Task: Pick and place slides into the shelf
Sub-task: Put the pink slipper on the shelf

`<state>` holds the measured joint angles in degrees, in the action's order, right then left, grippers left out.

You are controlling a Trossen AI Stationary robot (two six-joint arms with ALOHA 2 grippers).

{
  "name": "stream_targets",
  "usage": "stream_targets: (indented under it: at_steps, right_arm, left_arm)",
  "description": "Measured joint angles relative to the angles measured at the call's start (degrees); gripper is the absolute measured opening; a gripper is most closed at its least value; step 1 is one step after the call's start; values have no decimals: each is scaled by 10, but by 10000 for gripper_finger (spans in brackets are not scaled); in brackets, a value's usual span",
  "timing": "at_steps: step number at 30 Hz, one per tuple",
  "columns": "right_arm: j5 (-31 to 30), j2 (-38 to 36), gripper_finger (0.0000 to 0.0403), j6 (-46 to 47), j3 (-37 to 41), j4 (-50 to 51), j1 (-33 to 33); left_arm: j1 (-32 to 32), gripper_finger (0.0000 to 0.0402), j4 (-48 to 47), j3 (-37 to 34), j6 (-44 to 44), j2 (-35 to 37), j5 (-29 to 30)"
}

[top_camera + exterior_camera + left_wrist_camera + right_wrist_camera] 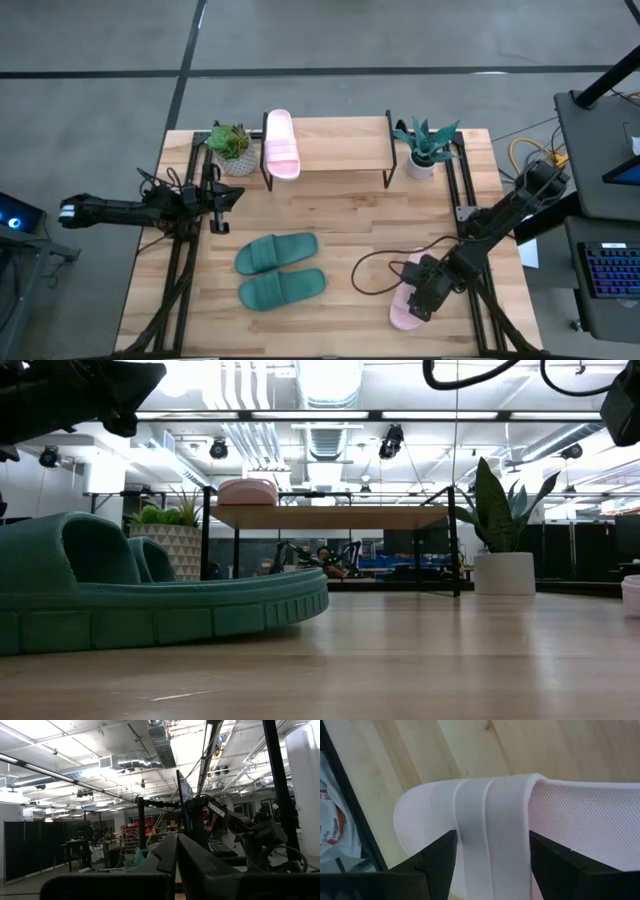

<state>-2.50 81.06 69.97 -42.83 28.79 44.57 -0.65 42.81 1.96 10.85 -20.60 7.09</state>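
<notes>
Pink slide (405, 306): soft, ribbed wide strap, at table's five o'clock.
Right gripper (424, 299): open, fingers either side of its strap.
Shelf (340, 150): twelve o'clock, other pink slide (281, 143) on it.
Left gripper (222, 197): fingers closed, empty, nine o'clock.

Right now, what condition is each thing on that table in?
Pink slide on shelf: placed, left end.
Shelf: otherwise bare.
Second pink slide: on table, strap between right gripper fingers.
Green slides: on table, side by side, untouched.
Left gripper: shut, holding nothing.
Potted plants: upright.
</notes>
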Motion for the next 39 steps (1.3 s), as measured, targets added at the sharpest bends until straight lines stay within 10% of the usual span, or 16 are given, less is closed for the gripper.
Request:
stream_targets:
  at_steps: [17, 28, 39]
  right_arm:
    - [8, -8, 17, -50, 0, -35, -1]
    - [4, -26, 12, -108, -29, -51, -20]
    - [-19, -26, 12, -402, -137, -50, -103]
  left_arm:
    - [0, 0, 0, 0, 0, 0, 0]
    - [0, 0, 0, 0, 0, 0, 0]
    - [0, 0, 0, 0, 0, 0, 0]
